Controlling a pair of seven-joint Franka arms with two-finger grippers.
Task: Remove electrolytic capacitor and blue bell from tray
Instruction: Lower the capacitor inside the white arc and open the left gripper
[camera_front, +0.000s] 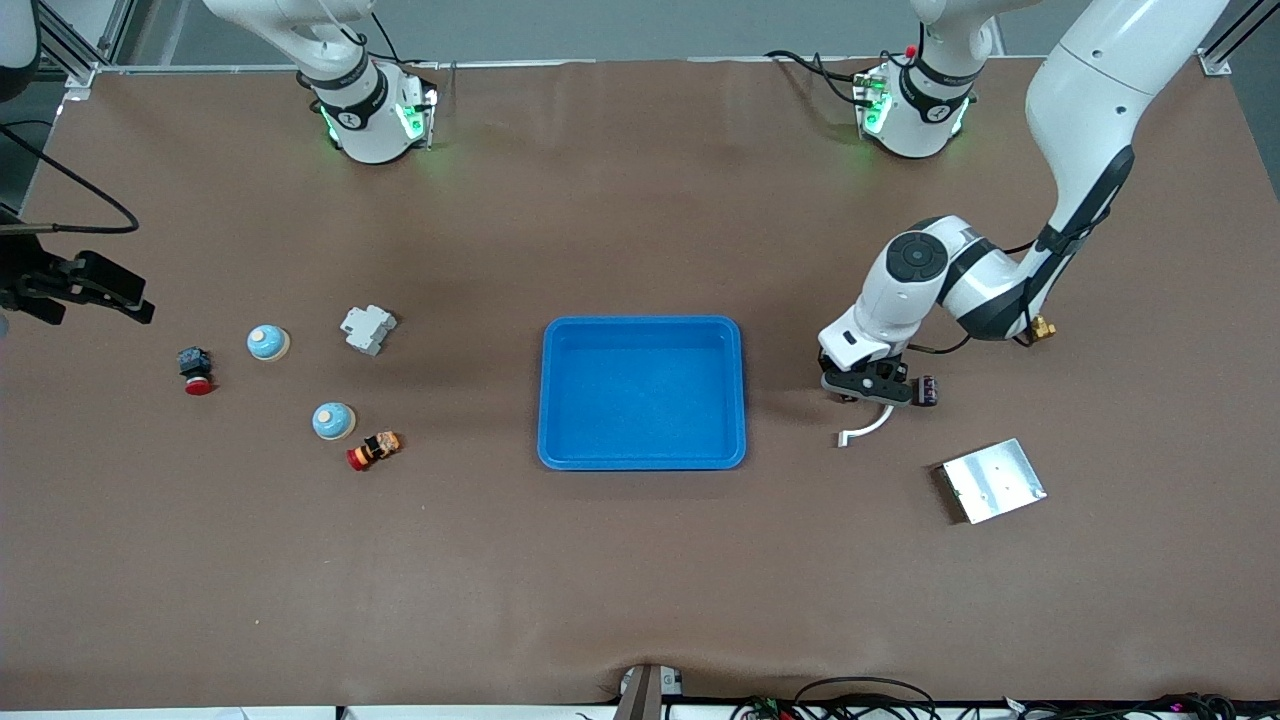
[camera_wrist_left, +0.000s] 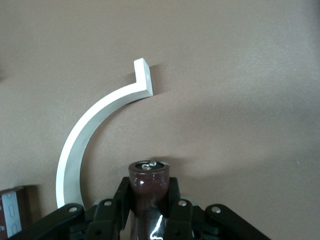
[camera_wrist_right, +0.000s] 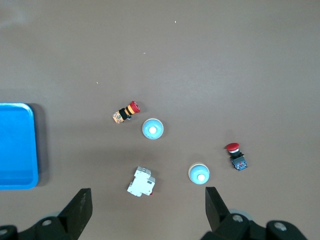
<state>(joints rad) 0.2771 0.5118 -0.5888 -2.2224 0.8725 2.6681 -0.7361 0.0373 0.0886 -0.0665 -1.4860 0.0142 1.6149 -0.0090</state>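
I have the right gripper (camera_wrist_right: 145, 210) spread wide, waiting high over the table's right-arm end. Below it sit two blue bells: one bell (camera_front: 268, 343) beside a red-capped button (camera_front: 196, 371), the second bell (camera_front: 333, 421) nearer the front camera, with a yellow-and-red button (camera_front: 374, 450) at its four o'clock. A white breaker (camera_front: 368, 329) lies between them and the blue tray (camera_front: 642, 392). At the tray's three o'clock, my left gripper (camera_front: 879, 386) pinches a dark capacitor (camera_wrist_left: 148, 187), low over a curved white strip (camera_wrist_left: 95, 135). A metal plate (camera_front: 992, 481) lies at four o'clock from it.
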